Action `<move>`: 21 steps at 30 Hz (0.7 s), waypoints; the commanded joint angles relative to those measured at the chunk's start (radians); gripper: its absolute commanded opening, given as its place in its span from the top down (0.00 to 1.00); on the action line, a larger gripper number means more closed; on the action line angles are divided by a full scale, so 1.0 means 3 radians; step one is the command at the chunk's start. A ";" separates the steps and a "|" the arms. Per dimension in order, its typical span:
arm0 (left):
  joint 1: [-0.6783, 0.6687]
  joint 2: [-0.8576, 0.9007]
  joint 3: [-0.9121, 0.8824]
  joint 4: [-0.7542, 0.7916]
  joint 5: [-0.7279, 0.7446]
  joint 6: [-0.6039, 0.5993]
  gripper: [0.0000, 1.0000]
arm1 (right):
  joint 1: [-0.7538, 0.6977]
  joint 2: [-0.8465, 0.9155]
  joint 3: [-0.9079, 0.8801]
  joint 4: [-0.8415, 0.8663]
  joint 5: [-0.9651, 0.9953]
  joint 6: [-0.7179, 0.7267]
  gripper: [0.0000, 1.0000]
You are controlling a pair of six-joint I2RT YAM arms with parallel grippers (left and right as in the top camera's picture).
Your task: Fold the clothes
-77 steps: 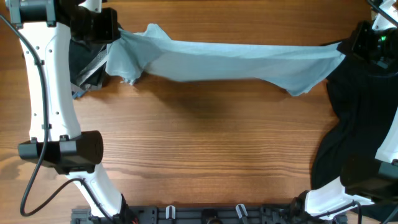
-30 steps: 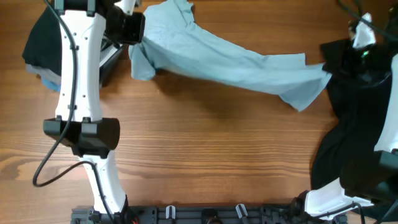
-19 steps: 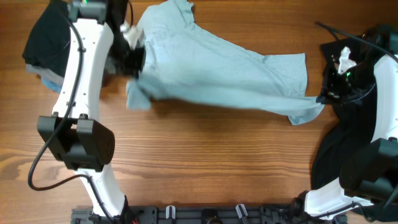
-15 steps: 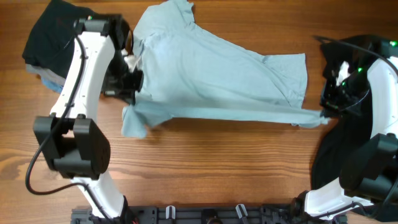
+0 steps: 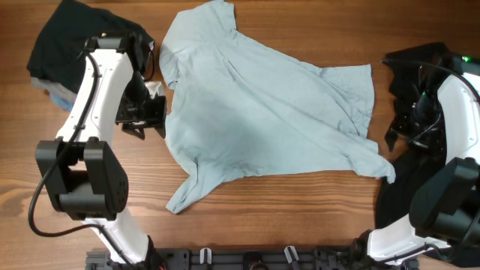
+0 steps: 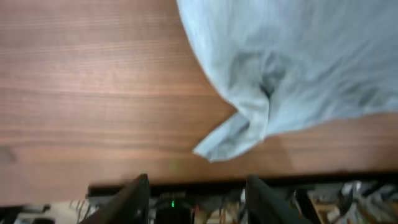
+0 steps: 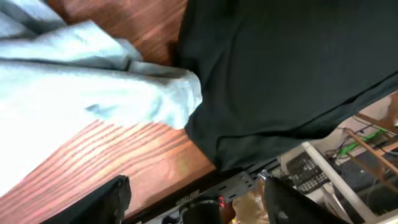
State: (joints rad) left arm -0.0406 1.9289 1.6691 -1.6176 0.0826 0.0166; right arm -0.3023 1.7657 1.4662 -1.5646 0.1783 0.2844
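Thin matt sky-blue cloth T-shirt (image 5: 262,112), matt black cloth garment (image 5: 397,187), smooth faintly sheened wood-grain worktop (image 5: 285,214), my left arm (image 5: 99,90) glossy white plastic with matt black joints

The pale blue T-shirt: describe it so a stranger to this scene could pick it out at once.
On the wooden table, seen from overhead, look to the middle. There lies the T-shirt, spread open and nearly flat. It alone is pale sky-blue; the black garment at the right edge is crumpled and the dark pile far left is folded.

A plain pale sky-blue thin-cloth T-shirt (image 5: 262,112) covers the reddish-brown, dark-grained wooden counter (image 5: 285,217); a plain black soft garment (image 5: 397,199) shows at three o'clock.
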 commanded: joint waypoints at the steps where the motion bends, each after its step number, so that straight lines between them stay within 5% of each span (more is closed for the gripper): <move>1: 0.0058 -0.0103 -0.0094 0.0542 -0.0019 -0.0008 0.47 | 0.0006 -0.0013 -0.0014 0.0158 -0.0074 -0.0088 0.18; 7: 0.0060 -0.0095 -0.0870 0.2029 -0.0018 0.0018 0.34 | 0.0006 -0.0013 -0.0014 0.0743 -0.1339 -0.0769 0.18; 13: 0.0154 -0.0089 -0.1389 0.2689 0.0020 0.0107 0.49 | 0.0006 -0.0013 -0.0014 0.1029 -0.1734 -0.0774 0.18; 21: 0.0300 -0.0078 -0.1677 0.2832 0.0375 0.0280 0.96 | 0.0006 -0.0013 -0.0014 0.1080 -0.1734 -0.0765 0.20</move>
State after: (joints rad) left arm 0.0307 1.9121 1.1862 -0.7708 0.1547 0.0715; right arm -0.3023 1.7657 1.4628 -1.2469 -0.3149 0.0727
